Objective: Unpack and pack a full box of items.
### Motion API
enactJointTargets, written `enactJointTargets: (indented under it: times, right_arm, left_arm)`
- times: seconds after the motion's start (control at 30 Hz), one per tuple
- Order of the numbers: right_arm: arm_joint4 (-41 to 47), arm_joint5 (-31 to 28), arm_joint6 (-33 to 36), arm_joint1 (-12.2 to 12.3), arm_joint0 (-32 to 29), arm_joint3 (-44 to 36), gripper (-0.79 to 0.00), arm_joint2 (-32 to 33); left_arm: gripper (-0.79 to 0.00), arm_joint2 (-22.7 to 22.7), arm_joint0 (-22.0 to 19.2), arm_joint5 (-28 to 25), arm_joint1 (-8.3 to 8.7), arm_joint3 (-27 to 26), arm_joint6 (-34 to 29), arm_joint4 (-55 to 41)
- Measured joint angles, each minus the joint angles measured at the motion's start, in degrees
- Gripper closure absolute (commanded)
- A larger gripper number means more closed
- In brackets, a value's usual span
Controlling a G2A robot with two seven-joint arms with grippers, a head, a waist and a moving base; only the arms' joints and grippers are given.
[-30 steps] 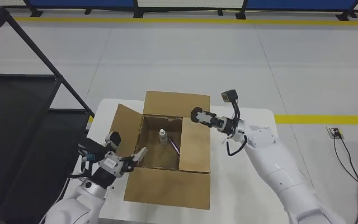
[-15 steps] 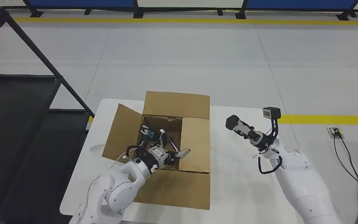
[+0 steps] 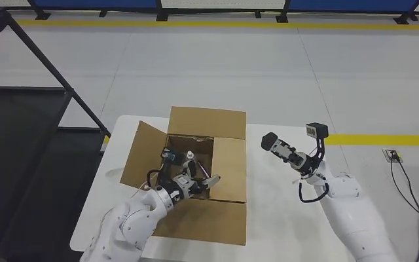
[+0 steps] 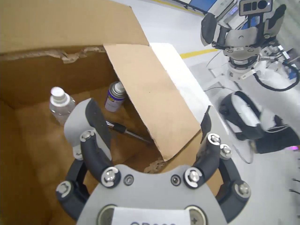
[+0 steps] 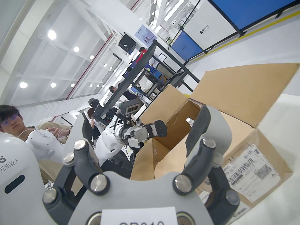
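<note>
An open cardboard box [image 3: 196, 219] stands on the white table [image 3: 275, 216], its flaps folded outward. On its floor stand a clear bottle with a white cap [image 4: 59, 105] [image 3: 190, 157] and a purple-labelled spray can [image 4: 113, 94], with a thin dark-handled tool [image 4: 126, 131] lying beside them. My left gripper [image 3: 200, 180] [image 4: 150, 120] hangs open over the box's opening, and the corner of the right flap [image 4: 152, 99] sits between its fingers. My right gripper [image 3: 270, 141] [image 5: 143, 127] is held open and empty above the table, to the right of the box [image 5: 234, 118].
A black metal frame [image 3: 46, 72] with a dark panel stands just left of the table. Bare tabletop lies to the right of the box, under the right arm. The left flap [image 3: 141, 150] sticks up at an angle.
My left gripper has swung from outside the box's left flap to over the opening. My right gripper has pulled back from the right flap to the right, above the table.
</note>
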Motion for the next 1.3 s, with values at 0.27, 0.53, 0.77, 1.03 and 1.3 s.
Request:
enactJointTargets:
  times: [0.27, 0.53, 0.77, 1.03, 1.3]
  right_arm:
    - [-0.3, 1.8, 0.6, 1.7, -2.9, -2.4, -0.785, 4.6]
    - [1.1, 2.5, 1.2, 2.9, -6.0, -4.8, -0.785, 8.0]
    - [1.4, 3.1, 1.0, 3.5, -7.6, -6.4, -0.785, 9.1]
    - [2.3, 3.0, 1.2, 3.8, -8.1, -6.5, -0.785, 9.2]
    - [4.7, 1.0, 0.5, 4.4, -9.0, -5.4, -0.785, 11.2]
  left_arm:
    - [-0.785, 1.6, -3.7, 1.2, -0.73, 9.0, -8.6, -19.7]
    - [-0.785, 5.7, -8.6, 0.4, -1.95, 17.5, -12.3, -27.6]
    - [-0.785, 8.3, -11.2, -2.7, -2.85, 19.9, -10.7, -29.0]
    - [-0.785, 7.9, -10.6, -3.8, -2.84, 15.5, -7.4, -27.5]
    - [-0.785, 11.6, -13.1, -3.3, -4.10, 11.2, -1.3, -24.3]
